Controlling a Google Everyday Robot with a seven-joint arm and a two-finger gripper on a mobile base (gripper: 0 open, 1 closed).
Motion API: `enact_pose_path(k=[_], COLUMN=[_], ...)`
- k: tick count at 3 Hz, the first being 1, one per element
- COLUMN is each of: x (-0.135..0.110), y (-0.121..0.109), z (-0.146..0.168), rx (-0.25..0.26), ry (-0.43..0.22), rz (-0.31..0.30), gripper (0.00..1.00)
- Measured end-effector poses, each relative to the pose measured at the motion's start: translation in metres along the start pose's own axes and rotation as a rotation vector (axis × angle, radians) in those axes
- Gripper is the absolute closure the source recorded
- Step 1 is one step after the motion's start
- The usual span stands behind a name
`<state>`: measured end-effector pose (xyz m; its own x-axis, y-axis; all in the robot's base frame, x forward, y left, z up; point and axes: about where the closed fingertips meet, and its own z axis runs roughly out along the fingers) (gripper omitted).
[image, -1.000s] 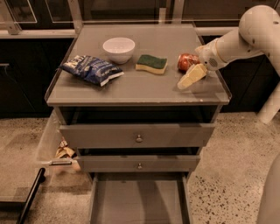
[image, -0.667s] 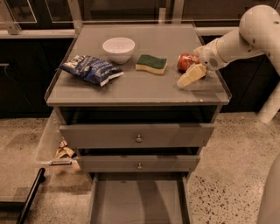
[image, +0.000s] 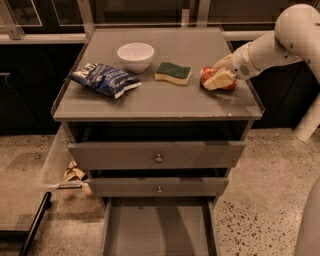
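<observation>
Hand (image: 222, 79) moved onto red item (image: 205, 74) — 1 bowl (image: 135, 55) | 1 sponge (image: 173, 73) | 1 bag (image: 104, 79)

The white arm (image: 280, 42) reaches in from the far right, sloping down toward the left, its gripper (image: 220, 79) held low on the right side.

The red object (image: 205, 75) is small and rounded, with a shiny red skin. What exactly it is cannot be told. It rests on the grey cabinet top (image: 165, 102), at about 3 o'clock of this surface, near the right edge. From the green sponge (image: 173, 73) it lies at 3 o'clock, a little apart. The gripper (image: 220, 79), cream-coloured, is directly at the object and covers its middle, so red shows only at 9 o'clock and at 4 o'clock of the gripper.
</observation>
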<state>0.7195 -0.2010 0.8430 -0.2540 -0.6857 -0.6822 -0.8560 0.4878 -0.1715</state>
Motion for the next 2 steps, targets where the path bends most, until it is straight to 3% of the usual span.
enact_pose_path(k=[1,2], x=[0.0,-0.0001], y=[0.0,0.0], z=[0.0,0.0], rx=[0.0,0.0], ry=[0.0,0.0], rz=[0.0,0.0], gripper=[0.88,1.0])
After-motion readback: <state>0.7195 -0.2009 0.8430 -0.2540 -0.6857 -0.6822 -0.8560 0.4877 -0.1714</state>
